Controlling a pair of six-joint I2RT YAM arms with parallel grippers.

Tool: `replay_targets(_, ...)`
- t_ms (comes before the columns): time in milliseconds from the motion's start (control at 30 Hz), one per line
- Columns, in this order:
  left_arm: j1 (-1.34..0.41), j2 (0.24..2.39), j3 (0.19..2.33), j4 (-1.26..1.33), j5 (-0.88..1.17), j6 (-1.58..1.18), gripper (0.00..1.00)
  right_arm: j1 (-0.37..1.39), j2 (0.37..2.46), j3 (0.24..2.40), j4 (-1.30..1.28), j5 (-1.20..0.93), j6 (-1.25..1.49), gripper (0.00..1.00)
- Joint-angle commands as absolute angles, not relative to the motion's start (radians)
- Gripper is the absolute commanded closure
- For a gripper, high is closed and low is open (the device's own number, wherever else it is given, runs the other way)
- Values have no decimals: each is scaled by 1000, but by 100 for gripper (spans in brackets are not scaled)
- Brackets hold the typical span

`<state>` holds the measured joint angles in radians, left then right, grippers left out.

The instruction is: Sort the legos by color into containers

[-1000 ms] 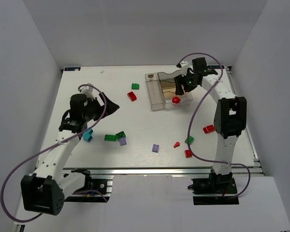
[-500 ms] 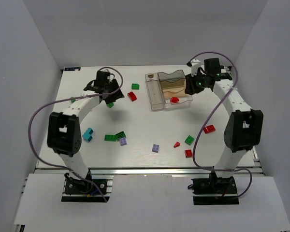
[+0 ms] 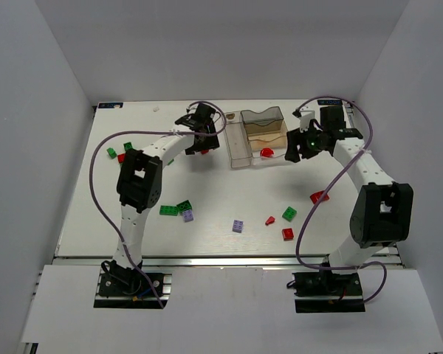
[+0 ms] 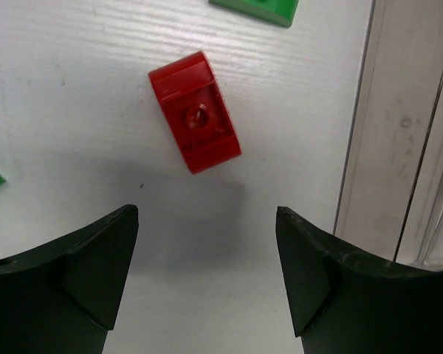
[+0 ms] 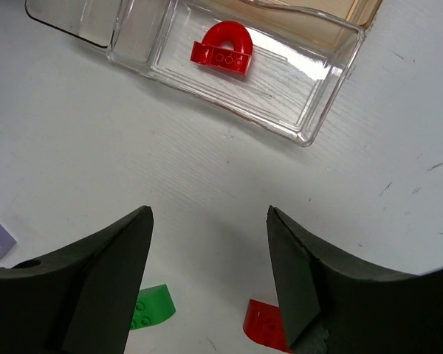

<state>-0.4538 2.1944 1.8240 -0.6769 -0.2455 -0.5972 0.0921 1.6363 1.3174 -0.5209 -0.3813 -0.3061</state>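
The containers (image 3: 238, 147) are set at the far centre of the tabletop (image 3: 229, 184), with a lone lego (image 5: 221, 46) lying in the near right compartment. A second lego (image 4: 195, 110) is seen on the tabletop just left of the block, beneath the left gripper (image 4: 207, 243). The right gripper (image 5: 210, 251) is held just right of the block. A cluster of 3 legos (image 3: 112, 153) is placed at the far left, and at least 8 scattered legos (image 3: 238, 226) are spread across the near half.

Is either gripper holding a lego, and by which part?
Nothing is held. Both jaws stand open: left gripper by a loose red brick, right gripper empty.
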Motion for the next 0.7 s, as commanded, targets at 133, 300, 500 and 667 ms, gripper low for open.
replay_targets(133,-471,2312,1999,-747,-380,-634,16,60,1560,1281,-471,-411,-299,31)
replay_targets(300,-471,2364,2046,-747,-422,-635,18,45,1537,1252,-459,-417,-299,31)
replay_targets(500,-471,2401,2071,-733,-426,-627,29,22,1513,1220,-440,-416,-308,31)
replay_targets(667,-471,2408,2065,-707,-426,-634,48,20,1488,1178,-434,-419,-318,32)
